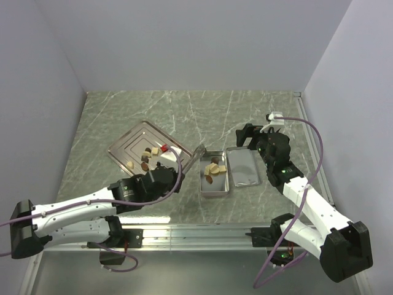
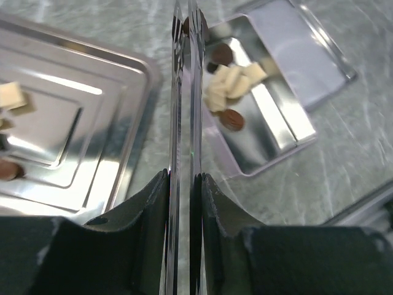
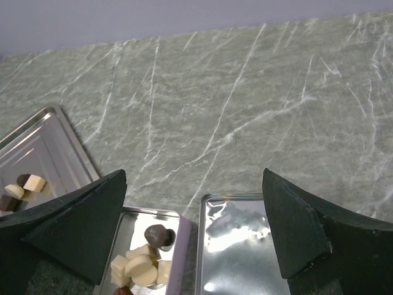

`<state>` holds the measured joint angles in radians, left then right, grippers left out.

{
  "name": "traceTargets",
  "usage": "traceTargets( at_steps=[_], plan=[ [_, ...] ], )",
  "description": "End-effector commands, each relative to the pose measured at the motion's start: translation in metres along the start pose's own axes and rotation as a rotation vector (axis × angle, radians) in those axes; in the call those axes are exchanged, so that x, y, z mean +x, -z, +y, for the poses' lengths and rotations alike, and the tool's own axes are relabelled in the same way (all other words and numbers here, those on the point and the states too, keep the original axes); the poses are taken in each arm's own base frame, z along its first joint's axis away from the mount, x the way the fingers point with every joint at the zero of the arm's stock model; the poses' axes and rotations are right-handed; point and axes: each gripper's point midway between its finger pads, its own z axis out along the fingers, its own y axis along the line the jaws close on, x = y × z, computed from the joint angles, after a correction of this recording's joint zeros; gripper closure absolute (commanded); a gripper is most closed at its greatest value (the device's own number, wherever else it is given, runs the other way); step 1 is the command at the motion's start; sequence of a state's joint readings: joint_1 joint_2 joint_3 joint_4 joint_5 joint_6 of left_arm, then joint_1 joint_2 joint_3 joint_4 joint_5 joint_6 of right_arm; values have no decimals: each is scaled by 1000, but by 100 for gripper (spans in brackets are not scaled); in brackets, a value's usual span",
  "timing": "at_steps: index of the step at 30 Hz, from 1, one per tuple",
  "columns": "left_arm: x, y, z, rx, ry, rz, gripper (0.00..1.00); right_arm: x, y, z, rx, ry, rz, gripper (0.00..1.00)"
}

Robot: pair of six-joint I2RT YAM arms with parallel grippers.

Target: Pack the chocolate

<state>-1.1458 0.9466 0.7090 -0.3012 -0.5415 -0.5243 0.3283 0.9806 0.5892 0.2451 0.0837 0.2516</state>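
Black fingers of the left gripper (image 2: 184, 178) are clamping slim steel tongs (image 2: 183, 92), reaching over the open rectangular silver tin (image 2: 270, 132). Brown and cream chocolate lumps (image 2: 228, 86) are lying inside the tin; more lumps (image 1: 147, 154) are sitting on the ridged steel tray (image 1: 130, 146) left of it. Light, hard and smooth, they are likely slipping easily; pinching across flat sides looks wisest. Right of the tin, the right gripper (image 3: 195, 184) is hanging wide apart above the silver lid (image 3: 239, 246). Blur is hiding whether the 2 tong tips are pinching a lump.
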Motion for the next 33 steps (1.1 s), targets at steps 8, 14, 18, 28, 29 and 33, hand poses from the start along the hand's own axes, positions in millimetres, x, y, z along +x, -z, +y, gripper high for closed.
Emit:
traceTargets(
  at_steps=[8,14,18,28,29,33],
  plan=[
    [-8,-8,-35,143,-55,11,73,-24,-3,7,-20,7,-55,3],
    [-11,-5,-33,143,-44,-2,59,-24,-4,8,-22,8,-50,3],
    [-10,-5,-32,136,-43,-1,56,-23,-5,8,-21,10,-48,3],
    [-23,-12,30,-53,88,-56,56,-22,-4,8,-25,8,-46,3],
    [-22,-11,40,-87,105,-62,56,-23,-4,9,-28,8,-48,3],
    [-22,4,90,-272,194,-97,55,-24,-4,9,-27,8,-50,3]
  ],
)
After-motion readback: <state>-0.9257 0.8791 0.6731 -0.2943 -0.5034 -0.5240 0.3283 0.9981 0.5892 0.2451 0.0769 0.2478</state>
